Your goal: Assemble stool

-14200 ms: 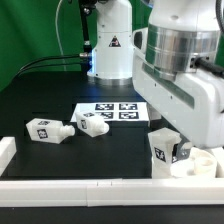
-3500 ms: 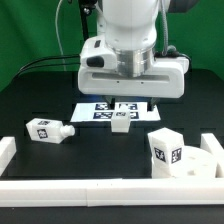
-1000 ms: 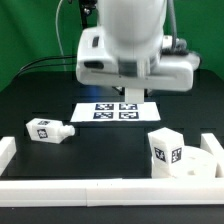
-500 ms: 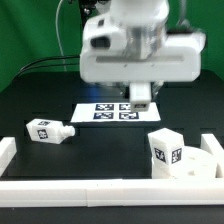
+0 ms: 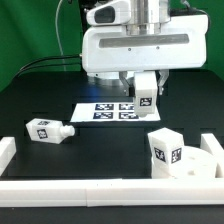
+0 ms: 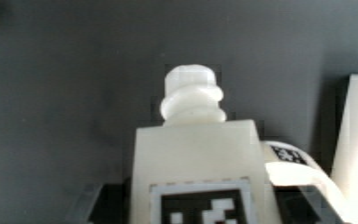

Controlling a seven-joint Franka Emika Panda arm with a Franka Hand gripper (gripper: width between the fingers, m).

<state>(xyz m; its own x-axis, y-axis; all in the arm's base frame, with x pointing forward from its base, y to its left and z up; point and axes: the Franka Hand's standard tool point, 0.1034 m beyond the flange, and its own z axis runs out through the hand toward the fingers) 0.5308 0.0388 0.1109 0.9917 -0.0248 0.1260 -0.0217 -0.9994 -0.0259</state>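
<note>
Black table (image 5: 55, 105) below, the pincer (image 5: 145, 86) clamps one leg (image 5: 146, 99) (wrist view crops its tag (image 6: 208, 206)).

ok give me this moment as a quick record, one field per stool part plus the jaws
jaws: shut on the held leg, raised off the table
held leg: in the air, in front of the marker board in the exterior view; peg end points away from the wrist camera
loose leg: lying on its side on the table, at the exterior view's left
seat: at the exterior view's right, by the front rail
standing leg: upright on the seat
</note>
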